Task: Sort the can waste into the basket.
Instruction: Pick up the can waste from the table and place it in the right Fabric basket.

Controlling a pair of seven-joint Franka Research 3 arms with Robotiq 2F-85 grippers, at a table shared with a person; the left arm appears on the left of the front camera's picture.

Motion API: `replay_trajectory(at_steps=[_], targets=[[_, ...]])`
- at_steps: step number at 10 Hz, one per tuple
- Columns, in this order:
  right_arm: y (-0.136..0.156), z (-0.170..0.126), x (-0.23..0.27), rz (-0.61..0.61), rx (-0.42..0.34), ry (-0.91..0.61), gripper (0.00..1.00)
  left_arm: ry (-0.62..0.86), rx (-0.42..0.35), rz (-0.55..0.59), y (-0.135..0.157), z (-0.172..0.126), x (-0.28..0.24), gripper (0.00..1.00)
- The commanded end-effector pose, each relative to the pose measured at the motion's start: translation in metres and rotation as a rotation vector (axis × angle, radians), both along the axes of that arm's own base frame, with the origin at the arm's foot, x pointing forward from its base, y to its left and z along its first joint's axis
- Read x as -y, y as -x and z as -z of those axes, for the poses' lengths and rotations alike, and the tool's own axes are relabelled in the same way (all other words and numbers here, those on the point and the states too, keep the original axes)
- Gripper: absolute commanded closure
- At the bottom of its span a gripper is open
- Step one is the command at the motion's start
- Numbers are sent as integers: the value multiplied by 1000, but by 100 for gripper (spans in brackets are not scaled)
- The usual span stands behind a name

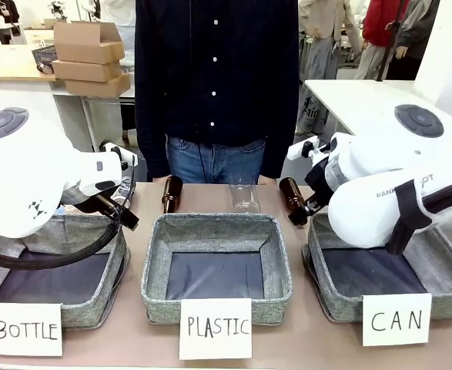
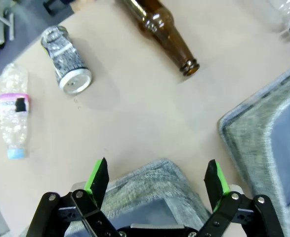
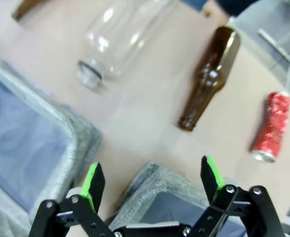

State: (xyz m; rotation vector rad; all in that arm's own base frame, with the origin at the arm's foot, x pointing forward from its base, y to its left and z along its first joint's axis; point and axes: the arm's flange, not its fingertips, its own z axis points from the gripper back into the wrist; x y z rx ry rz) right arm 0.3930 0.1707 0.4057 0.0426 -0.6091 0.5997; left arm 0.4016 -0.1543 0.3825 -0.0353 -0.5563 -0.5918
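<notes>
Nearest to me the white card "CAN" fronts the basket. What I see of its dark bottom holds nothing, and the PLASTIC basket is empty also. Both the right gripper and the left gripper have their fingers spread wide, grasping nothing. I would take the red can first, jaws across its crushed body, keeping clear of the brown bottle beside it. The silver can lies on the table before the left gripper.
</notes>
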Motion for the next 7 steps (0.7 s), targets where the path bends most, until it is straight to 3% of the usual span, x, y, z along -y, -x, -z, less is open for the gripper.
replay_trajectory(at_steps=[1,2,3,4,5,6,7], targets=[[37,-85,-4,72,51,-108,0,34,10,-69,46,-88,9,0],[58,-106,3,93,-3,-78,0,66,44,-44,78,-119,6,0],[81,-112,9,36,-63,-70,0,58,67,-32,109,-129,2,0],[100,-102,15,-1,-68,-31,0,65,39,52,136,-125,-4,0],[111,-91,19,-10,-58,-12,0,15,61,28,149,-111,-7,0],[78,-119,6,51,-18,-49,0,48,71,-4,92,-149,15,0],[78,-119,6,51,-18,-49,0,48,71,-4,92,-149,15,0]])
